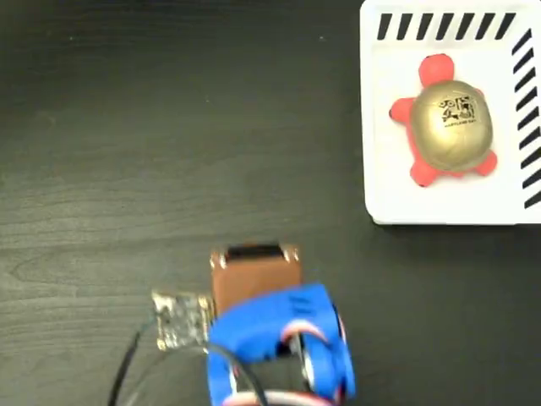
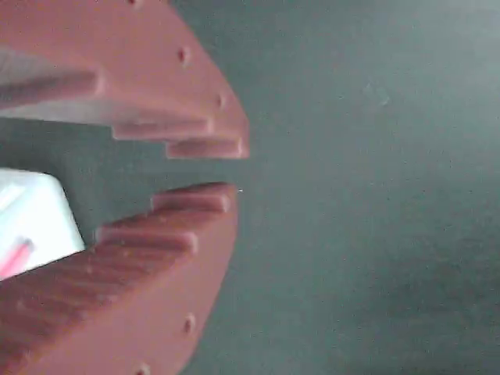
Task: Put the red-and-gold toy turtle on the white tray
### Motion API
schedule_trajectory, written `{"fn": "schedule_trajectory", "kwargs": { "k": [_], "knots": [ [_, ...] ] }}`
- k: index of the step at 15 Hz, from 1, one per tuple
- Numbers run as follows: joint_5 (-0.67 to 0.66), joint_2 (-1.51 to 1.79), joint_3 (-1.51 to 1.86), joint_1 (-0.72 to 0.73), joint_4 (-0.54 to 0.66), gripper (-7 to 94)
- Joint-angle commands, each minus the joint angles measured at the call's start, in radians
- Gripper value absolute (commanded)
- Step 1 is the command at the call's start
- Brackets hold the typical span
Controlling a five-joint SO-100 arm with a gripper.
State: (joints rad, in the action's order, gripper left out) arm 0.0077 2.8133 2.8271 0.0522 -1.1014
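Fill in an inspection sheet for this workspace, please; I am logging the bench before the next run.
Surface: dark wood-grain table, bare apart from the items listed.
Job's things: turtle lies on the white tray at the top right of the fixed view.
Clutter: nothing seen.
Grippers: gripper empty, jaws slightly apart, over bare table in the wrist view.
Cables: black cable and small circuit board beside the blue arm.
Surroundings: nothing seen.

Fixed view: even, moderate overhead light; dark desk (image 1: 127, 169) dim, white tray (image 1: 397, 186) near overexposed; soft glare on the turtle's gold shell (image 1: 452, 123). Wrist view: close end effector (image 2: 234, 168) fairly clear, colours greenish, background soft.
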Motion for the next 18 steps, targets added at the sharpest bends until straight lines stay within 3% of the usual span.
{"fn": "schedule_trajectory", "kwargs": {
  "k": [1,5,18],
  "knots": [
    [0.023,0.163,0.038,0.072,-0.034,0],
    [0.046,0.39,0.081,0.061,-0.153,0],
    [0.02,0.44,0.092,0.077,-0.164,0]
  ]
}}
